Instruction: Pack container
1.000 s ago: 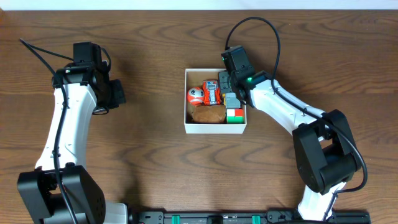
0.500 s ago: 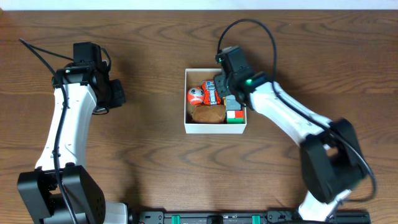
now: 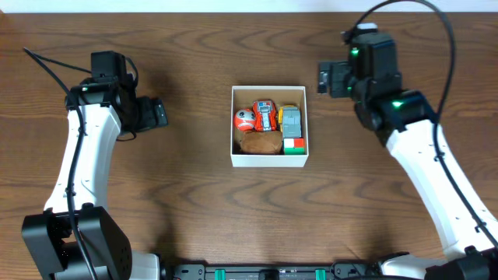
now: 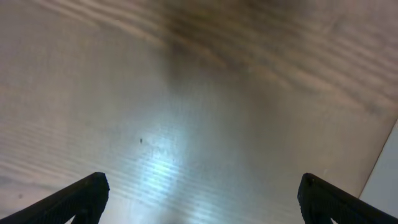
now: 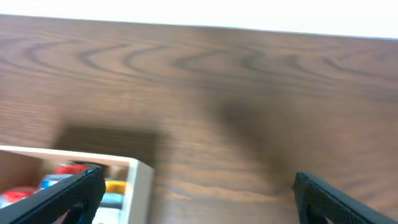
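Right pincer (image 3: 324,78) now beyond container (image 3: 270,161), agape

One container (image 3: 270,161), five or six toys (image 3: 261,143), two arms (image 3: 78,167).

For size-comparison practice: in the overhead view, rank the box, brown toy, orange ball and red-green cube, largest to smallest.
1. box
2. brown toy
3. orange ball and red-green cube: these look about alike, so they are left unranked.

We are holding our left gripper (image 3: 158,113) and right gripper (image 3: 324,78) at opposite sides, both pointing inward, each spreading its fingers wide, gripping nothing.
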Controlling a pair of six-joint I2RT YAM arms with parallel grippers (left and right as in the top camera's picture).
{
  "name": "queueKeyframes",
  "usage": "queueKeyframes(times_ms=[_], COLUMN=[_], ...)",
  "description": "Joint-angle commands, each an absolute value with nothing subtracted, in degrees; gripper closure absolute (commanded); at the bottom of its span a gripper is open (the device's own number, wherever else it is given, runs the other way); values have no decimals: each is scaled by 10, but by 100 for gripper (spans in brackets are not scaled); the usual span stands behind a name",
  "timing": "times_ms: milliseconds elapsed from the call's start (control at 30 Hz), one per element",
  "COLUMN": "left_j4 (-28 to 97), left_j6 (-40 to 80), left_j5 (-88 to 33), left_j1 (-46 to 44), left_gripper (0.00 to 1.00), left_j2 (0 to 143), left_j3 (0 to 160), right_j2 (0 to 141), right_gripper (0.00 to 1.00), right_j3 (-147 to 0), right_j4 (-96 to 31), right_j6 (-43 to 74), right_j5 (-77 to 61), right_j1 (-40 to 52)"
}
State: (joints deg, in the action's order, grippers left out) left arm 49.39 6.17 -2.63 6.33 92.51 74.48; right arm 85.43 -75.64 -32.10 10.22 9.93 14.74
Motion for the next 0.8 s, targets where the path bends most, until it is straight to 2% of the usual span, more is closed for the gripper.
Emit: queueKeyframes(times_ms=[0, 233, 500, 767], left_j4=[495, 499, 500, 487], left_j6=[55, -12, -50, -24], left_j5=[-26, -70, -70, -70], left_j1=[65, 34, -45, -84], left_gripper=[2, 2, 2, 2], left_j2=[927, 866, 708, 510], left_j3=[743, 742, 713, 589], right_j2=[846, 814, 736, 544], right_gripper=[1, 1, 1, 1], right_j3=[-762, -761, -744, -545], right_j4=[-345, -405, -461, -417], right_j6=[96, 107, 132, 167], right_j5=[109, 110, 110, 110], right_j1=[118, 87, 85, 99])
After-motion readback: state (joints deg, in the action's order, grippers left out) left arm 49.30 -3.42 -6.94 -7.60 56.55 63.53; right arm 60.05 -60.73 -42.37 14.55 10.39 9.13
